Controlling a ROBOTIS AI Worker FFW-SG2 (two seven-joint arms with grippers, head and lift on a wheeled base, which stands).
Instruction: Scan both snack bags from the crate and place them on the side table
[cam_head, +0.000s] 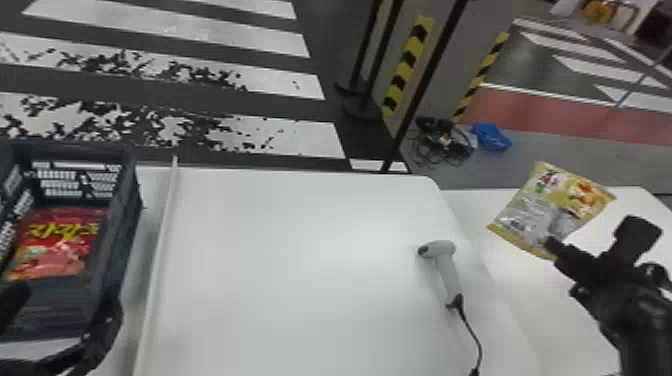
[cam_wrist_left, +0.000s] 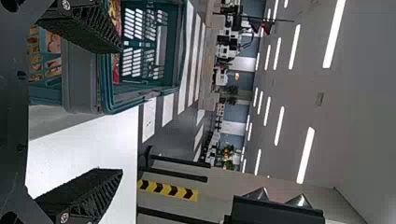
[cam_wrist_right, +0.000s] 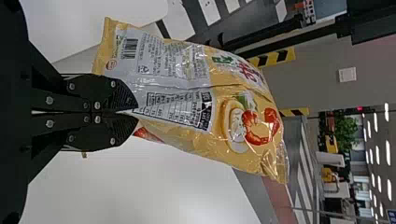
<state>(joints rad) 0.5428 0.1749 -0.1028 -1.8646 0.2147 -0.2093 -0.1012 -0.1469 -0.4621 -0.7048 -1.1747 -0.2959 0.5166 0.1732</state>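
One snack bag (cam_head: 542, 210), pinched by right hand (cam_head: 553, 246), seemingly aloft

Head camera above desk (cam_head: 300, 250), aimed forward and down, wrist cameras close behind left end effector (cam_head: 67, 298) and right end effector (cam_head: 551, 245), left facing past crate (cam_head: 131, 200) into room, right facing nearby snack bag (cam_head: 545, 200), crate common to head and left views, snack bag to head and right
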